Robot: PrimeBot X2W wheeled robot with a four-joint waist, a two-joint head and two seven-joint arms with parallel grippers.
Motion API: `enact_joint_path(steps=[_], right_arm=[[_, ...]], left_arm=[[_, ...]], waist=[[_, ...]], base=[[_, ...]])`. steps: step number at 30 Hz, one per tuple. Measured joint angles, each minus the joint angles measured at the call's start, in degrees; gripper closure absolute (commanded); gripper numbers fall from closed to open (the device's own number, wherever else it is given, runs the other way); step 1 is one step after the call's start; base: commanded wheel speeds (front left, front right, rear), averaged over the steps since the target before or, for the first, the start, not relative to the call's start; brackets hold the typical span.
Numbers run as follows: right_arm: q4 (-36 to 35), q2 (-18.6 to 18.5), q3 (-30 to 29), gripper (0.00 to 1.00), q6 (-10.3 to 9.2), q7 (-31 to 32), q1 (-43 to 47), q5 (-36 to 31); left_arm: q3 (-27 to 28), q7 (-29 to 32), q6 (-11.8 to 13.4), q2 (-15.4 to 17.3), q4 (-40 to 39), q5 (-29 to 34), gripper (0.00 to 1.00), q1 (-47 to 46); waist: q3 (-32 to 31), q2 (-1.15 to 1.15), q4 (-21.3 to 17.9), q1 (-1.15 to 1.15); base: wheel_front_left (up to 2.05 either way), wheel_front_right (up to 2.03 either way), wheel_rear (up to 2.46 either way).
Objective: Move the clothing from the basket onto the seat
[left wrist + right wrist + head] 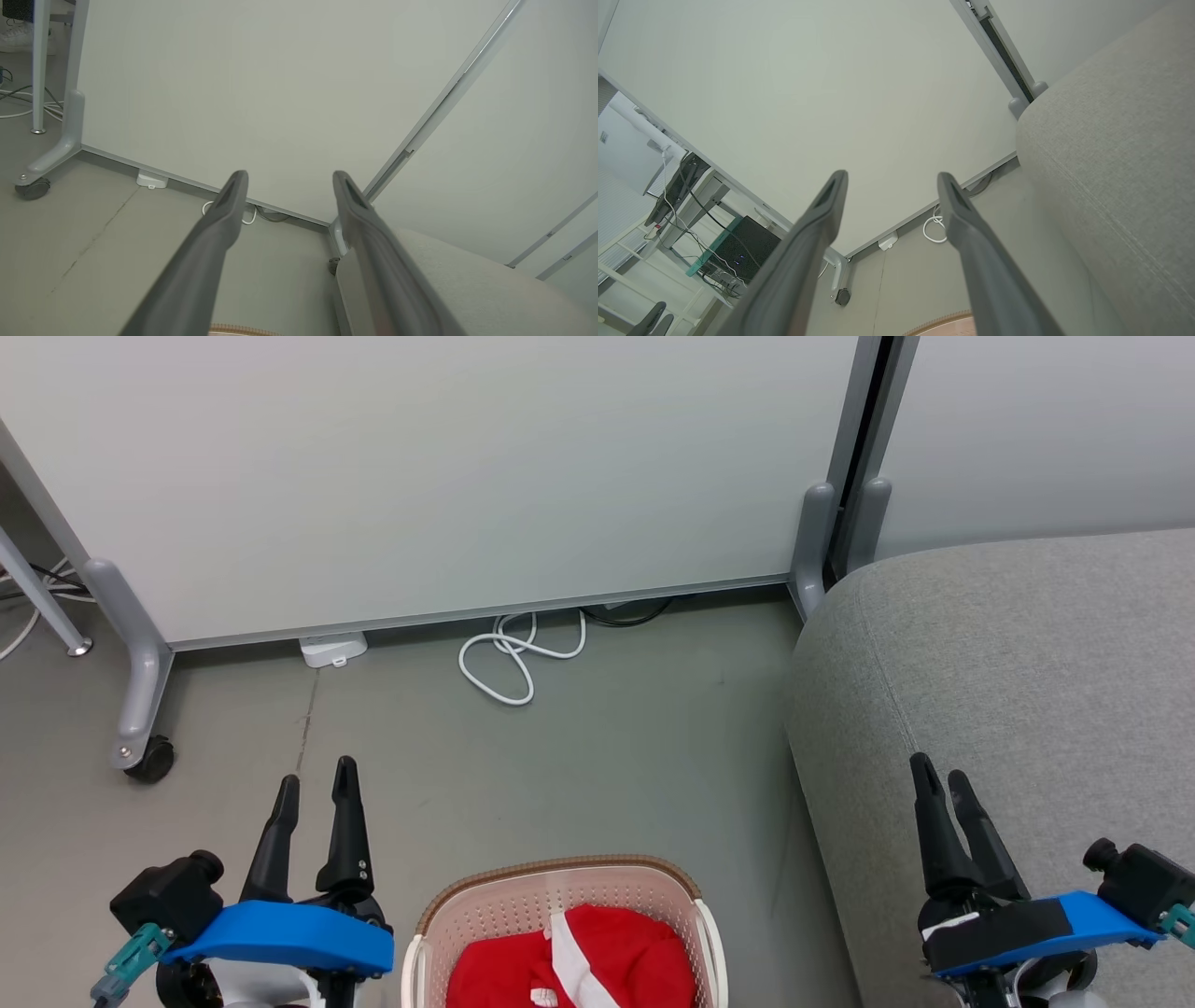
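Observation:
The red clothing [583,966] with white trim lies bunched in the cream basket [560,882], which stands on the floor at the bottom middle of the head view. Its brown rim also peeks in as the basket [245,330] and the basket [943,323] at the wrist views' bottom edges. The grey seat [1018,681] fills the right side, also seen as the seat [467,289] and the seat [1115,154]. My left gripper [317,782] stands open left of the basket, empty [287,179]. My right gripper [940,777] is open over the seat's front, empty [892,179].
A pale partition wall [420,476] on castor legs [145,751] stands behind. A coiled white cable [513,658] and a small white box [333,649] lie at its foot. Grey floor [607,756] spreads between partition, basket and seat. Desks and cables [691,224] sit further off.

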Motion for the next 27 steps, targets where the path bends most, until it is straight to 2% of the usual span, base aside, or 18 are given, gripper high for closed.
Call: enact_joint_path(steps=[13, 27], right_arm=[[0.53, -0.07, 1.01, 0.0, 0.01, -2.09, 0.03, -9.89], [1.22, -0.13, 1.43, 0.0, 0.02, -4.11, 0.04, -17.85]], left_arm=[[-3.61, -2.09, 2.34, 1.81, 0.64, 7.62, 0.0, 0.01], [-5.83, -4.08, 3.1, 2.45, 0.47, 14.52, 0.0, 0.01]], waist=[[-0.13, 0.0, 0.26, 0.0], [-0.28, 0.0, 0.65, 0.0]], base=[[0.0, 0.0, 0.0], [0.0, 0.0, 0.0]])
